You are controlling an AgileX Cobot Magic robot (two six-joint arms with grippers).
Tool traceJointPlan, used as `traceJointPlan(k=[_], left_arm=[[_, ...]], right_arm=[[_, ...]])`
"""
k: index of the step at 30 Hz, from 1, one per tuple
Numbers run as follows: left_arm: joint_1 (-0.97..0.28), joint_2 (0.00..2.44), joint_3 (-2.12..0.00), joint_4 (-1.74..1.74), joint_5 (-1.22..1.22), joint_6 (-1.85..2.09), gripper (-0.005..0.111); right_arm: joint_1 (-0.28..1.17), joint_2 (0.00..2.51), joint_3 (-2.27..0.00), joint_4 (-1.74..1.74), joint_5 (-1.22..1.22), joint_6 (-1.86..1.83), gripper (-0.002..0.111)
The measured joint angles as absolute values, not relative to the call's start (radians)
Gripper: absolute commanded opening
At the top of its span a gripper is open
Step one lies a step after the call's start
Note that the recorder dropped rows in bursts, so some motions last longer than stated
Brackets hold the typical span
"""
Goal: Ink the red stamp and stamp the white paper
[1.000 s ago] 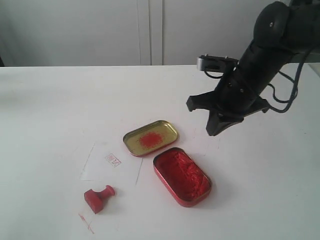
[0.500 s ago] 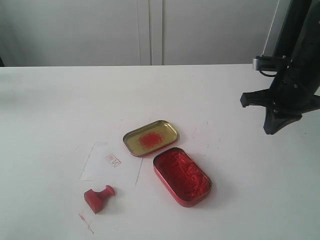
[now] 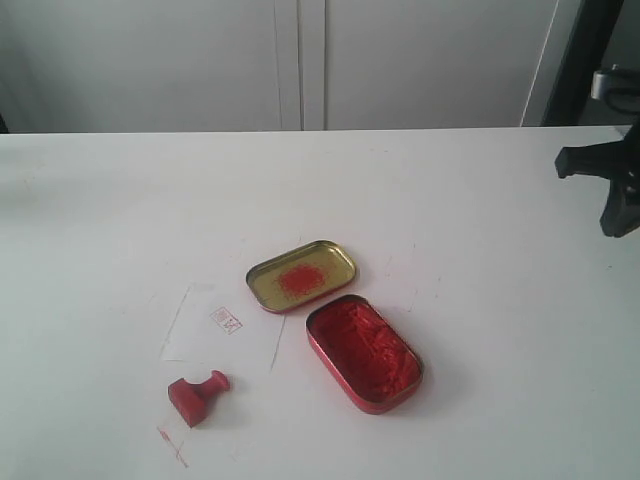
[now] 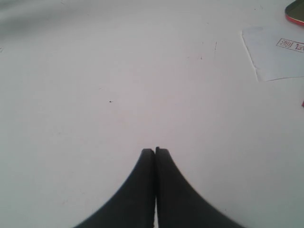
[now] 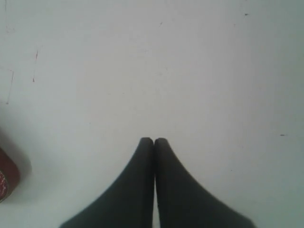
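At the left, our left hand [image 4: 155, 151] has its two fingers pressed together with nothing between them, over bare desk [image 4: 95, 95]. Its wrist view catches a corner of the white paper [image 4: 273, 57], so we judge this arm the nearer one, though the exterior view does not show it.

The red stamp [image 3: 198, 396] lies tipped on its side near the desk's front edge, left of the middle. It is just in front of the paper's front edge and not touching it. Its long axis runs slantwise, with the square block toward the front-left corner and the knob pointing right and slightly back toward the sheet. The paper bears a small red print.

Next come the gold lid [image 3: 301, 275] and, just beside it, the red ink tin [image 3: 364, 352]. Both lie between the stamp and our right hand [image 3: 617, 228]. That hand hangs raised at the desk's right edge, fingers pointing down, closed together and empty, well apart from the stamp.

We judge that picking up the stamp means reaching front-left and closing on the knob across that slanted axis.
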State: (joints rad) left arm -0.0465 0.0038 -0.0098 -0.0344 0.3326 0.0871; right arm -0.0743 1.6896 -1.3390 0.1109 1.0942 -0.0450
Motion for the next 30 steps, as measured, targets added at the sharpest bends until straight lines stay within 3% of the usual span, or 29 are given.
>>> traceJointPlan(k=[9,30], left_arm=[[-0.046,0.004,-0.010,-0.034,0.333,0.087,0.000],[-0.046,0.004,-0.010,-0.034,0.333,0.087,0.000]], right_arm=[[-0.076,1.582,-1.326,0.107,1.112,-0.045,0.000],[-0.011,1.237,-1.041,0.099,0.941,-0.119,0.000]])
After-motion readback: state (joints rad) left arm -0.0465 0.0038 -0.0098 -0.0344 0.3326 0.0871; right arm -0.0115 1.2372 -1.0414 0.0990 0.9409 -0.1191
